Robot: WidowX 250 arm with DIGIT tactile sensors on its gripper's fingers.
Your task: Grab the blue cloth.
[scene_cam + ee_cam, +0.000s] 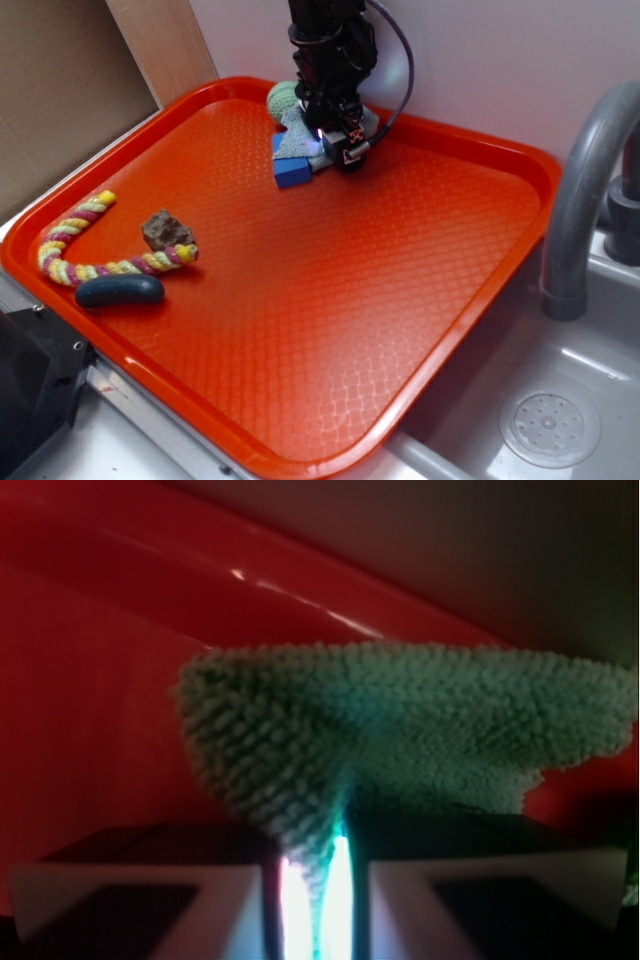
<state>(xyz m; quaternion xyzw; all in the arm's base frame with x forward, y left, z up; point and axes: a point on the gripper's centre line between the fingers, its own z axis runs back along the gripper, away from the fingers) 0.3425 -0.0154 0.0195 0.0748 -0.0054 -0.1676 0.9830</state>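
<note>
The fingers (312, 880) are pinched tight on a fold of the blue cloth (400, 730), which fans out just beyond them over the tray's (330, 300) far edge, so only lifting looks left.

An orange-red plastic tray (330, 300) with a raised rim and a fine diamond-textured floor carries the things; it sits beside a grey sink (560, 400). Near its left edge lie a curved rope toy (85, 240) twisted in yellow, pink and white, a brown rock-like lump (167, 230) touching the rope, and a dark teal oblong piece (119, 290) just below the rope. At the far side lie a bright blue block (293, 172), a pale green knitted ball (283, 97) and the blue cloth (296, 135), close together.
</note>
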